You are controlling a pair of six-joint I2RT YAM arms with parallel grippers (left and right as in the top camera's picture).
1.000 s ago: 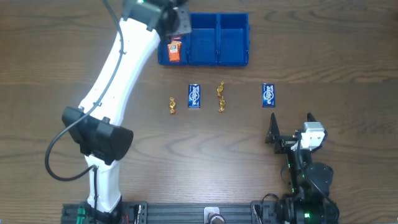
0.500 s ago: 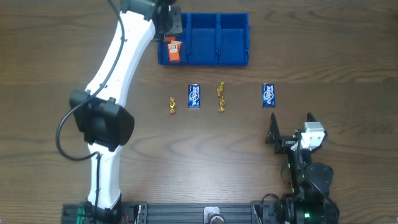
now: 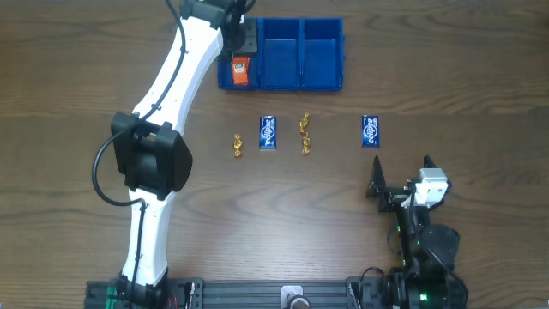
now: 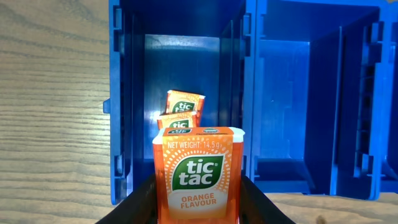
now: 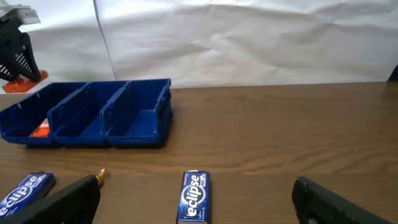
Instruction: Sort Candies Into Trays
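My left arm's elbow has swung closer to the blue tray (image 3: 322,84) since a second ago. My left pincer (image 4: 199,199) stays clenched on an orange mint box (image 4: 199,168) held nearly flat over the near end of the tray's left compartment, where two more orange boxes (image 4: 185,102) lie. Two blue gum packs (image 3: 268,132) and three gold-wrapped candies (image 3: 238,144) lie on the table (image 3: 480,86) between the tray and my right pincer (image 5: 199,202), which rests released, well apart.
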